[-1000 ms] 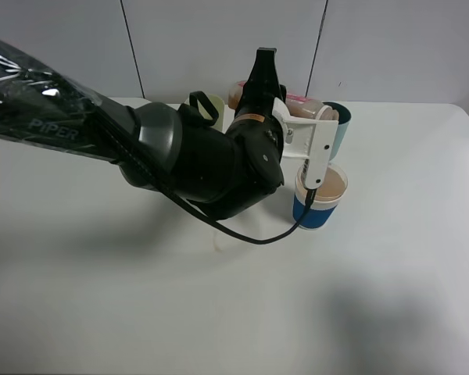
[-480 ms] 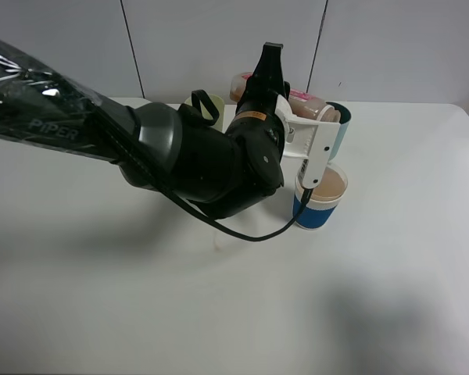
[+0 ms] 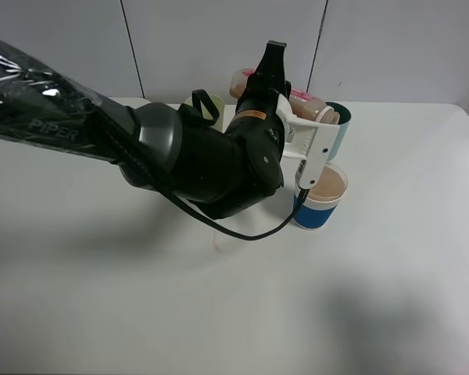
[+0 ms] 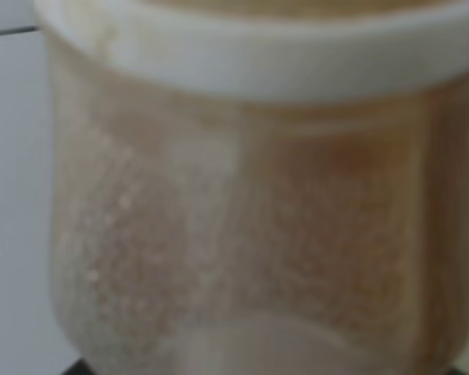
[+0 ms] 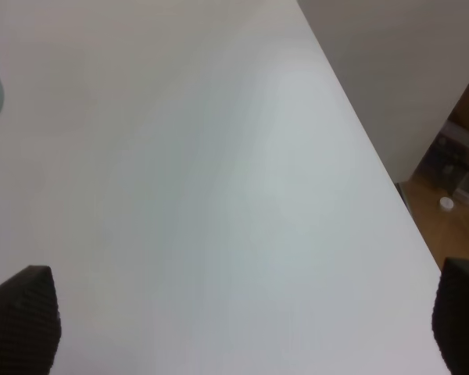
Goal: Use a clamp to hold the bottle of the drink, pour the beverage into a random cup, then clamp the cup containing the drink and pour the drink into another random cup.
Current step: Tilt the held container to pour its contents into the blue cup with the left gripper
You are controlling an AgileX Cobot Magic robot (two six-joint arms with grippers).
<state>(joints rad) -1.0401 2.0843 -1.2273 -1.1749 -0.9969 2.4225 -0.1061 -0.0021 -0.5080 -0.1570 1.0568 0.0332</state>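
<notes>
My left gripper (image 3: 271,84) is shut on the bottle of the drink (image 3: 309,105), which lies tipped on its side above the cups, mouth to the right. In the left wrist view the translucent bottle (image 4: 242,234) fills the frame, its wall stained brown. Just below the mouth stands the blue-banded cup (image 3: 320,205) with a bare brown inside. The teal tumbler (image 3: 340,133) stands right behind that cup, partly hidden by the bottle. In the right wrist view my right gripper (image 5: 234,328) is open over bare table, holding nothing; it is out of the high view.
A pale green tumbler (image 3: 205,105) stands at the back, behind the left arm's bulky black body (image 3: 203,160). A black cable (image 3: 250,234) loops down from the arm to the white bracket on the gripper. The table's right edge (image 5: 375,164) drops to a wooden floor.
The left gripper with the bottle has barely moved. The cups have not moved.
</notes>
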